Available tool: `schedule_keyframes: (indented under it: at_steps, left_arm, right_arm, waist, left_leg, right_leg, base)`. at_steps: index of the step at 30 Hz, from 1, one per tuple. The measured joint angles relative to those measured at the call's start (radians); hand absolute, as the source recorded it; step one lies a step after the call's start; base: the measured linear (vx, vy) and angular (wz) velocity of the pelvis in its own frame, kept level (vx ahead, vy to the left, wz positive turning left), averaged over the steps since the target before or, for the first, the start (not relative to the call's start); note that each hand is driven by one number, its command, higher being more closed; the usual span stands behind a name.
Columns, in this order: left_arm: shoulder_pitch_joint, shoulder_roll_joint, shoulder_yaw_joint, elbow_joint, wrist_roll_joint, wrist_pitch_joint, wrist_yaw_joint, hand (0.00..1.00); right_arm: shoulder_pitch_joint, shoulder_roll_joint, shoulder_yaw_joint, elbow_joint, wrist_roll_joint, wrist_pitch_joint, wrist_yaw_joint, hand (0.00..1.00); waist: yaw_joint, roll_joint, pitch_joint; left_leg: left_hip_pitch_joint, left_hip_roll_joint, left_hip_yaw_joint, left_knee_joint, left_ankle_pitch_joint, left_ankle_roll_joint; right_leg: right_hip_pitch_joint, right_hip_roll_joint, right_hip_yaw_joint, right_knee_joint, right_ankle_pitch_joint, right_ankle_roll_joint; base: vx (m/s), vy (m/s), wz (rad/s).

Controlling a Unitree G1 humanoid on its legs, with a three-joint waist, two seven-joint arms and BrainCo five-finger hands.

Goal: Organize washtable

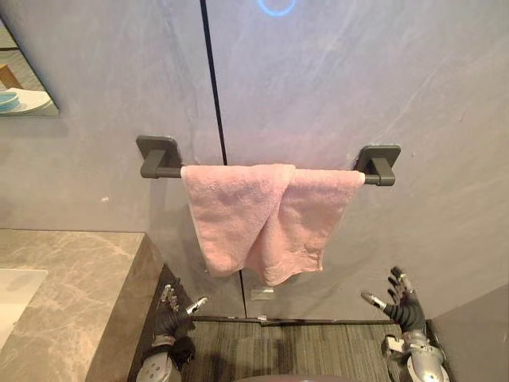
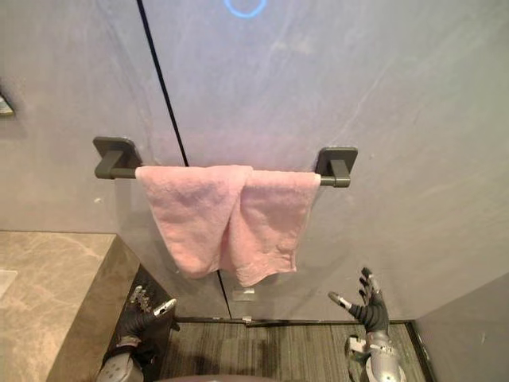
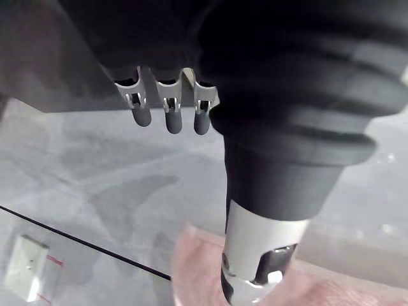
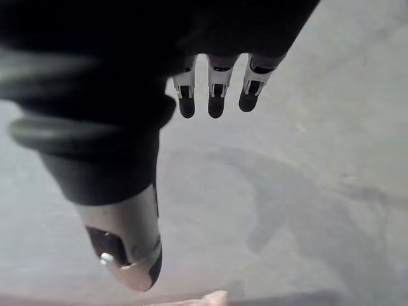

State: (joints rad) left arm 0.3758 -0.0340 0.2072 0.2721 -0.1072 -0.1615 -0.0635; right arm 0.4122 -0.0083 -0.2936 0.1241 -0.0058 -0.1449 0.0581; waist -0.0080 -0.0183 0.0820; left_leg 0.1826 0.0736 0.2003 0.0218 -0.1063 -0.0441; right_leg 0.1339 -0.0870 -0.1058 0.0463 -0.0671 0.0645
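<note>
Both hands hang low and hold nothing: the left hand (image 1: 171, 314) has its fingers relaxed and loosely straight with the thumb apart, and the right hand (image 1: 402, 306) is spread, its fingertips pointing up toward the wall. The pink towel (image 1: 254, 219) lies above and between them, draped over a dark grey towel bar (image 1: 169, 170) whose long axis runs level from the robot's left to its right. The towel hangs untidily. Its left part falls in a broad flap that crosses over the right part, and the lower edges end at uneven heights, with the lowest corner near the middle. The towel's lower left corner looks closer to the left hand than its right edge is to the right hand, so the left hand seems the nearer one. Either hand would have to rise and reach inward to meet the cloth. The bar ends in two square brackets, a left bracket (image 1: 157, 150) and a right bracket (image 1: 382, 156), fixed to a grey stone wall (image 1: 413, 95) split by a thin black seam (image 1: 213, 79). A small white plate (image 1: 262, 294) sits on the wall just below the towel's hem. The marble worktop (image 1: 79, 286) lies to the left, beside the left arm, and the striped floor (image 1: 302, 350) runs below.
</note>
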Motion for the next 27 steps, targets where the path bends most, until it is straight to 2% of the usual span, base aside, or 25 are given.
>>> schedule_keyframes:
  at_steps: [8,14,18,27]
  left_arm:
    - [-0.004,0.009,-0.008,0.175,0.043,0.006,0.002,0.0]
    - [-0.007,0.009,-0.015,0.3,0.081,0.012,0.008,0.0]
    - [-0.011,0.008,-0.02,0.379,0.084,0.021,0.024,0.0]
    - [-0.034,0.025,-0.039,0.443,0.107,0.02,0.025,0.0]
  right_arm:
    - [-0.003,-0.011,0.067,0.208,-0.025,0.017,-0.009,0.0]
    - [-0.013,-0.012,0.067,0.322,-0.037,0.031,-0.01,0.0]
    - [-0.03,-0.019,0.068,0.39,-0.055,0.038,-0.012,0.0]
    - [-0.042,-0.02,0.076,0.503,-0.098,0.042,-0.016,0.0]
  waist:
    - [0.0,0.003,-0.003]
    - [0.023,0.013,-0.014]
    - [0.024,0.02,-0.021]
    - [0.025,0.022,-0.022]
  left_leg:
    - [0.004,0.004,0.012,0.003,-0.002,-0.003]
    - [0.001,0.015,0.025,0.011,-0.006,-0.011]
    - [0.0,0.015,0.025,0.0,-0.003,-0.014]
    - [0.007,0.015,0.018,-0.029,0.014,-0.023]
  right_leg:
    - [-0.003,0.0,0.002,0.025,-0.012,-0.003]
    - [-0.011,0.008,0.011,0.032,-0.014,-0.006]
    - [-0.016,0.009,0.012,0.035,-0.014,-0.006]
    - [-0.017,0.014,0.003,0.021,-0.013,-0.007]
  base:
    - [-0.02,-0.011,-0.01]
    - [-0.03,-0.028,-0.05]
    - [0.0,0.0,0.0]
    - [0.0,-0.015,0.02]
